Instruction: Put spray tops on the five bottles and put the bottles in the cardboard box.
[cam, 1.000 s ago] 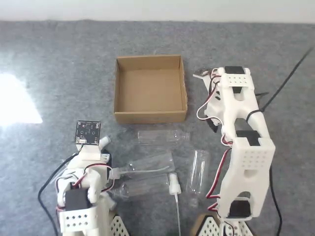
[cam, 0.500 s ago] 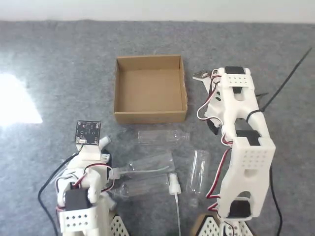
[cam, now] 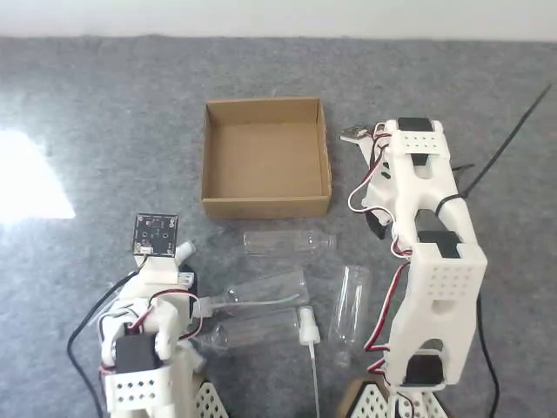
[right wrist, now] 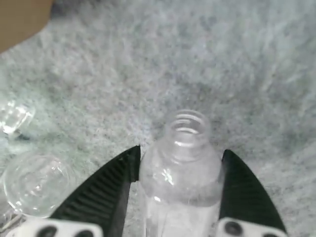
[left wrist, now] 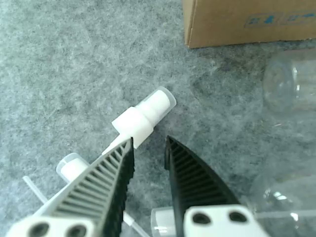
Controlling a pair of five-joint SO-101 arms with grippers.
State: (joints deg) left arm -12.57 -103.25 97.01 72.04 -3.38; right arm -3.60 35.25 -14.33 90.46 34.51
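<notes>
Seating a top [left wrist: 143, 118] on the bottle [right wrist: 180, 168] looks like the step in hand. The right tool [right wrist: 181, 150] grips that bottle by its shoulders, its bare neck pointing away, beside the right wall of the box [cam: 265, 207]. The left tool [left wrist: 149, 142] is parted by a narrow gap with nothing in it. The top lies on the worktop [cam: 104, 113] just beside one fingertip. I would widen the jaws, take the top by its collar and bring it squarely onto the neck. Four loose bottles [cam: 287, 241] lie between the arms, so the arms had better meet above them, near the box's front wall.
</notes>
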